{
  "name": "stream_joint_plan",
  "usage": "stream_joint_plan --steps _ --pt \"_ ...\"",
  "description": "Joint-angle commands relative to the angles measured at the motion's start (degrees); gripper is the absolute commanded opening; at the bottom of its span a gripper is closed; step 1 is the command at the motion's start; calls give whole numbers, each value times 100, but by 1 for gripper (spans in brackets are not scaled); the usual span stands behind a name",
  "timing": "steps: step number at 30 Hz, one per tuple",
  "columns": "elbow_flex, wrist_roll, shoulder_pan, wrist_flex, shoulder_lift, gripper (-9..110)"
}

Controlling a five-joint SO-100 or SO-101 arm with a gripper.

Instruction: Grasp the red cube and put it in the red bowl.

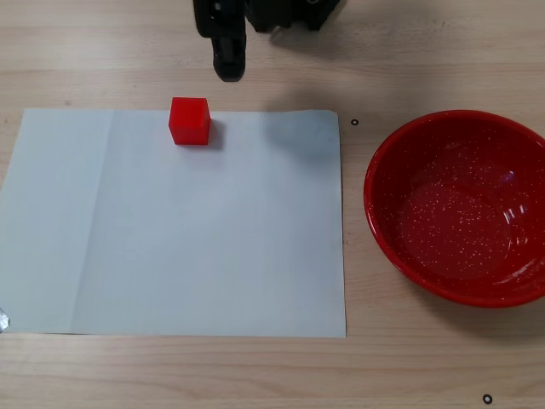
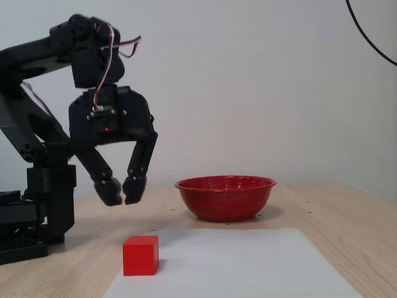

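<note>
The red cube (image 1: 189, 120) (image 2: 140, 255) rests near the far edge of a white paper sheet (image 1: 213, 239). At the right of the overhead-like fixed view stands the red bowl (image 1: 460, 209), empty; the side-on fixed view shows the bowl (image 2: 225, 197) behind the sheet. My gripper (image 1: 228, 68) (image 2: 123, 197) hangs in the air, pointing down. It is beyond the cube and slightly to its right in the top-down picture, well above table height. Its fingertips are nearly together with nothing between them.
The arm's black base (image 2: 37, 211) occupies the left of the side-on fixed view. Small black marks (image 1: 354, 123) dot the wooden table. The sheet (image 2: 236, 261) lies flat between cube and bowl.
</note>
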Motion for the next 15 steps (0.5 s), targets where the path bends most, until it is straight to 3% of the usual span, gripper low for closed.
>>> stream_joint_plan --steps 1,7,13,15 --pt "-686 272 -220 105 -114 8" --pt "-976 826 -633 62 -272 23" --pt "-1028 835 -729 -132 -457 46" --pt "-1046 747 -677 -272 -589 49"
